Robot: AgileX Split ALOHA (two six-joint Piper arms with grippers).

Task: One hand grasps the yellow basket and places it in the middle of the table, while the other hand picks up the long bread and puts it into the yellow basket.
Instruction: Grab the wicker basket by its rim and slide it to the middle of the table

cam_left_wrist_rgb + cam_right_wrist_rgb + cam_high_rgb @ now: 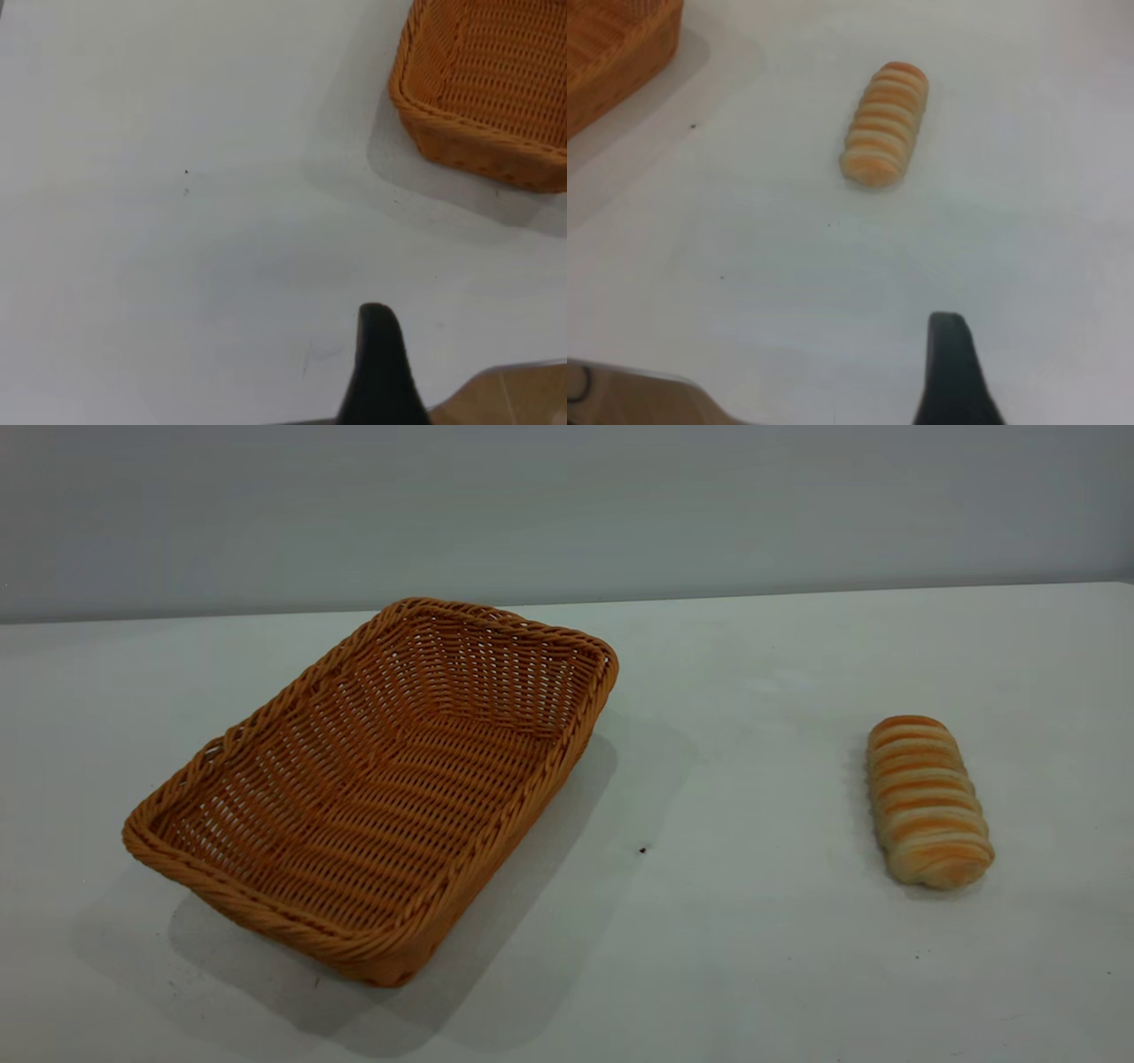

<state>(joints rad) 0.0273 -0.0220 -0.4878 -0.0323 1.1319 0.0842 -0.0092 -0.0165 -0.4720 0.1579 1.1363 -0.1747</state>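
The yellow basket (381, 788) is an orange-tan wicker tray that lies empty on the left half of the white table (735, 921), turned at an angle. One corner of it shows in the left wrist view (483, 97). The long bread (926, 802), striped golden and cream, lies on the right side of the table, well apart from the basket. It also shows in the right wrist view (886, 124). My left gripper (376, 317) hangs over bare table short of the basket's corner and holds nothing. My right gripper (948, 326) hangs over bare table short of the bread and holds nothing. Neither arm shows in the exterior view.
A grey wall stands behind the table's far edge. A small dark speck (642, 850) lies between basket and bread. The table's near edge and brown floor (514, 398) show by the left gripper. A basket corner (611, 53) shows in the right wrist view.
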